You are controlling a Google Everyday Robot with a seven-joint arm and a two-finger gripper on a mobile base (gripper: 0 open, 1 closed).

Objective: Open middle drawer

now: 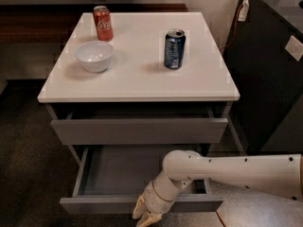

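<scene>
The middle drawer (123, 174) is pulled well out of the grey cabinet, and its shallow grey box is empty. Its slim front panel (94, 205) is near the bottom of the camera view. My gripper (146, 213) is at the lower middle, right at the front panel's outer face and reaching below its lower edge. My white arm (236, 171) comes in from the right, across the drawer's right front corner. The lowest drawer is out of view.
The taller top drawer (139, 130) stands above, under the white top (137, 79). On the top are a white bowl (94, 56), a red cola can (102, 23) and a blue can (174, 48). A dark cabinet (270, 74) stands close on the right.
</scene>
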